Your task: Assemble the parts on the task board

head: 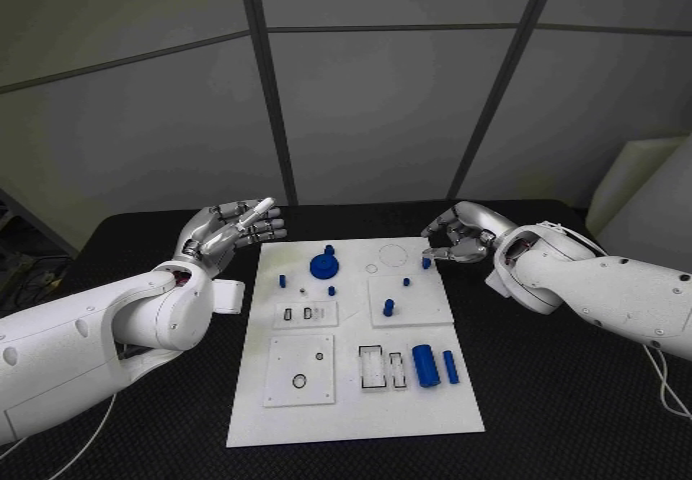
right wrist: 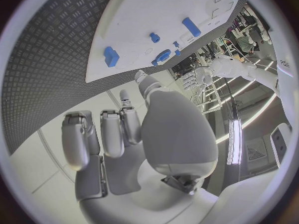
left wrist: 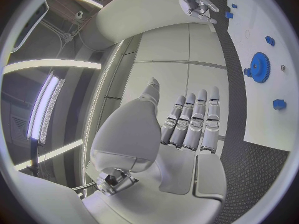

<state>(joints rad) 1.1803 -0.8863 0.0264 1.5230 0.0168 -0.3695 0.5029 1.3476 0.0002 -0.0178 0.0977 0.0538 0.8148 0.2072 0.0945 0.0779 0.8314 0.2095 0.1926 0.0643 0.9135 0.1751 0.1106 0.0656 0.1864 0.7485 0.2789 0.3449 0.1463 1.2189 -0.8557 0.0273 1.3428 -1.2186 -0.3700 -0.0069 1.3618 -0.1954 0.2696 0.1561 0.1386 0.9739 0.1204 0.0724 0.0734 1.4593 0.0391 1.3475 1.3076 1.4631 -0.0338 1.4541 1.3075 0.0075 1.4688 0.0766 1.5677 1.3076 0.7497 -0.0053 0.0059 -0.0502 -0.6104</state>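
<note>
A matt, smooth white finish is shown by the task board (head: pixel 353 420), like plastic. The blue gear (head: pixel 326 266) and blue cylinder (head: pixel 426 365) look to be smooth, slightly glossy plastic. The table (head: pixel 577 420) is covered in a black, rough, tread-patterned mat. The left hand (head: pixel 231 232) and right hand (head: pixel 459 238) are finished in satin silver metal.

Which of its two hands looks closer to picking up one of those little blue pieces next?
Probably the right hand: it hovers at the task board's far right corner, beside a small blue peg. The left hand is raised off the board's left edge, holding nothing.
</note>
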